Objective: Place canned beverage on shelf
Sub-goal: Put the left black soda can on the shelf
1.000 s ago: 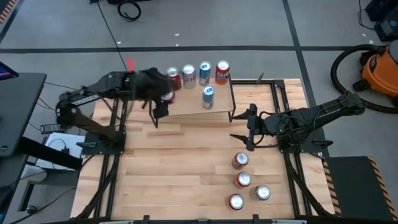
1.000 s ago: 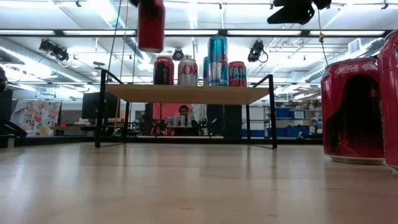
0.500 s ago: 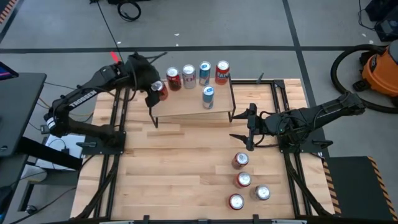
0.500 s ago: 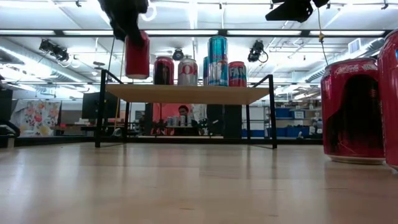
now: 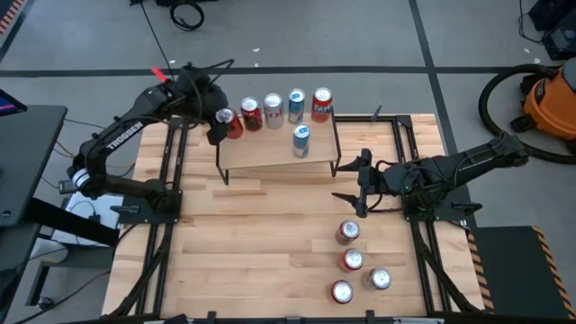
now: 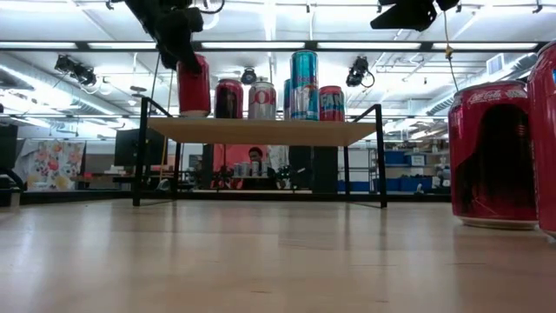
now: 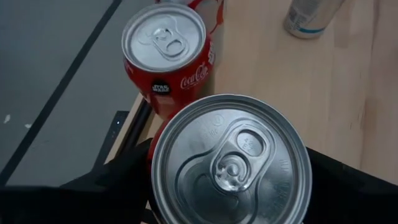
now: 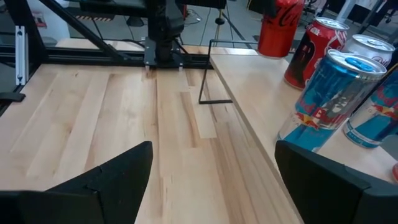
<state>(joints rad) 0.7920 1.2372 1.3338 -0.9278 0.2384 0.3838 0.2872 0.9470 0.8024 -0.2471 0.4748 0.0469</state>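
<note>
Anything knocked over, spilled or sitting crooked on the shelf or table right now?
Nothing stands out. The cans on the shelf stand upright, as do the four cans on the table, with no spill. The left gripper holds a red can upright at the shelf's far left corner; the right gripper waits open.

Your red cola can (image 5: 225,122) stands upright at the shelf's (image 5: 270,153) 10 o'clock corner, its base at the board's surface in the low view (image 6: 194,85), silver lid and pull tab facing up (image 7: 231,162). Just beside it, toward 3 o'clock, you have a second red cola can (image 5: 251,113). The shelf is a light-wood board on thin black legs, sitting at 12 o'clock on the worktop.
</note>
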